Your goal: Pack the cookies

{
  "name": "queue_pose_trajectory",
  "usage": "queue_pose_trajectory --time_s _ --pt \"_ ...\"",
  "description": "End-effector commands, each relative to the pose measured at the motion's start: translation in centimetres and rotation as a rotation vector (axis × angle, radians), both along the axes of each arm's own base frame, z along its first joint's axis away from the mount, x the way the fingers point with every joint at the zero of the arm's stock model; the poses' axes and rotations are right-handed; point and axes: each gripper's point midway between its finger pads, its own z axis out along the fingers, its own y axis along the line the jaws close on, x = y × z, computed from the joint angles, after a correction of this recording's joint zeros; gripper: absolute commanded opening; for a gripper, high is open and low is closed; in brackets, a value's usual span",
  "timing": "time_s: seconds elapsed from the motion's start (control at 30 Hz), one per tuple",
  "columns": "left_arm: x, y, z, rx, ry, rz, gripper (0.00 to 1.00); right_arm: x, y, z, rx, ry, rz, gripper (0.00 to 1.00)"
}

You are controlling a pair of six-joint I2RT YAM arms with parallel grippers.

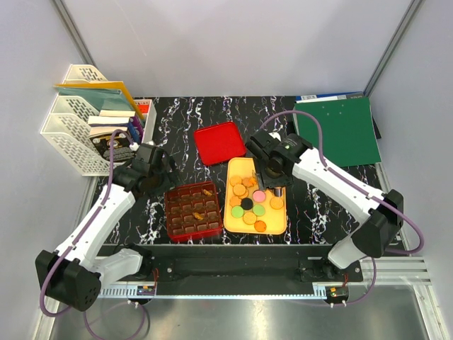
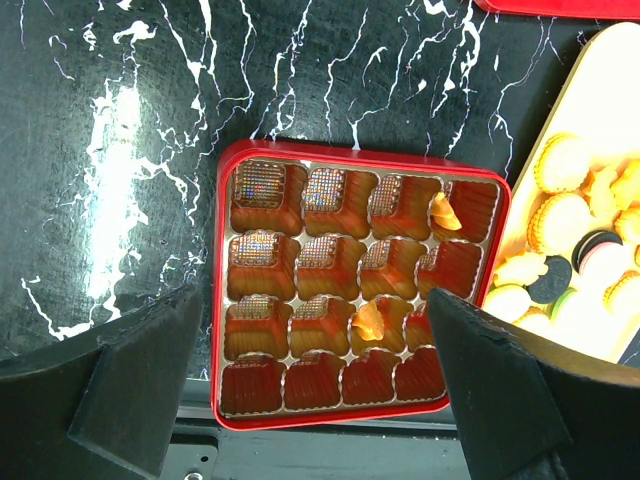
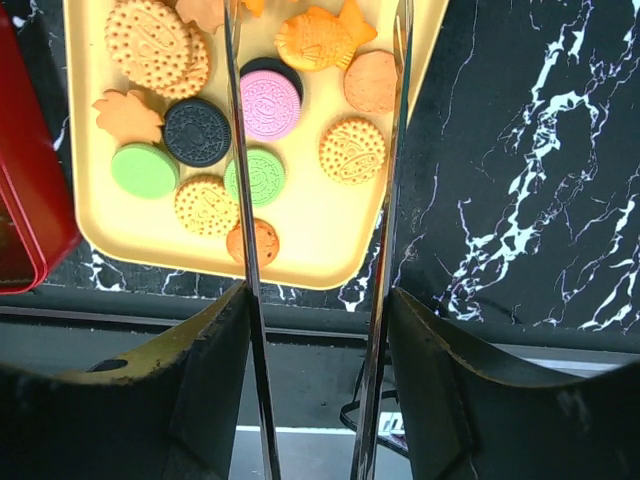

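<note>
Several cookies (image 1: 249, 200) lie on the yellow tray (image 1: 277, 225), mostly orange, with a pink one (image 3: 270, 103), two black ones (image 3: 197, 131) and two green ones (image 3: 144, 169). The red grid box (image 1: 192, 211) sits left of the tray and holds two orange cookies (image 2: 443, 212), (image 2: 370, 320). My left gripper (image 2: 315, 300) hangs wide open by the box's far left corner, holding nothing. My right gripper (image 1: 271, 173) hovers over the tray's far half. Its long metal blades (image 3: 243, 200) stand apart, open, with the tips out of the wrist view. The cookies seen between the blades lie on the tray.
A red lid (image 1: 219, 142) lies behind the box and tray. A green folder (image 1: 336, 131) is at the back right. A white file rack (image 1: 78, 127) and a pen holder (image 1: 144, 117) stand at the back left. The table's front edge (image 3: 300, 310) runs close below the tray.
</note>
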Motion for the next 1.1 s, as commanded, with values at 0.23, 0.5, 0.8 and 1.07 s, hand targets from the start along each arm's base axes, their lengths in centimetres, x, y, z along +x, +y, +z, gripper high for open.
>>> queue_pose_trajectory --time_s 0.23,0.5,0.8,1.07 --pt "0.9 -0.6 0.6 -0.016 -0.023 -0.029 0.99 2.4 3.6 0.4 0.119 -0.039 0.059 0.59" --pt "0.7 -0.4 -0.3 -0.009 -0.001 -0.022 0.99 2.3 4.8 -0.7 0.147 0.002 0.096 0.57" --pt "1.1 -0.5 -0.4 -0.006 0.006 -0.023 0.99 2.4 5.6 -0.6 0.166 0.012 0.114 0.53" --pt "1.3 -0.4 -0.5 0.0 0.011 -0.025 0.99 0.6 5.1 1.2 0.154 -0.004 0.114 0.52"
